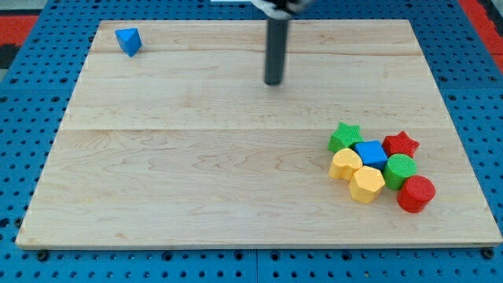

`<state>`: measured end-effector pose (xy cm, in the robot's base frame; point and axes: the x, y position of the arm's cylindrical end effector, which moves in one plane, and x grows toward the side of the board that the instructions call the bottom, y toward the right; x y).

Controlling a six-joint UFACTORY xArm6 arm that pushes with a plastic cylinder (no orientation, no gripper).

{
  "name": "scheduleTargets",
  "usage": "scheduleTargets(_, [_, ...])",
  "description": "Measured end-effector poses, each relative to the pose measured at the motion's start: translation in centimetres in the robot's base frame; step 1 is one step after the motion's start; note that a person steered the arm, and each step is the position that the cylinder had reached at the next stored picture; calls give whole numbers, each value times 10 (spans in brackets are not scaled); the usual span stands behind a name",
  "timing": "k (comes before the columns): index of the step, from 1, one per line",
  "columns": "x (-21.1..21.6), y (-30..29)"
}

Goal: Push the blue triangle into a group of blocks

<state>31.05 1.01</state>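
Note:
The blue triangle point(128, 41) lies alone near the top left corner of the wooden board point(196, 157). My tip point(273, 82) is at the top middle of the board, far to the right of the triangle and a little lower in the view. A group of blocks sits at the lower right: a green star point(344, 136), a blue cube point(371, 152), a red star point(402, 144), a yellow heart point(345, 164), a yellow hexagon point(366, 185), a green cylinder point(400, 169) and a red cylinder point(416, 193). They touch one another.
The board lies on a blue perforated table point(31, 102). A red surface point(31, 16) shows at the top corners of the view.

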Motion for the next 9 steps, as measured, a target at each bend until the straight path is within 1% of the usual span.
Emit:
scheduleTargets(1, [-49,-55])
scheduleTargets(2, [-82,-156])
scheduleTargets(3, [-118,-219])
scheduleTargets(4, [-89,-267])
scheduleTargets(5, [-40,-228])
scheduleTargets(6, [-57,-194])
scheduleTargets(7, [-87,-234])
scheduleTargets(8, [-75,-120])
scheduleTargets(9, [-34,-146])
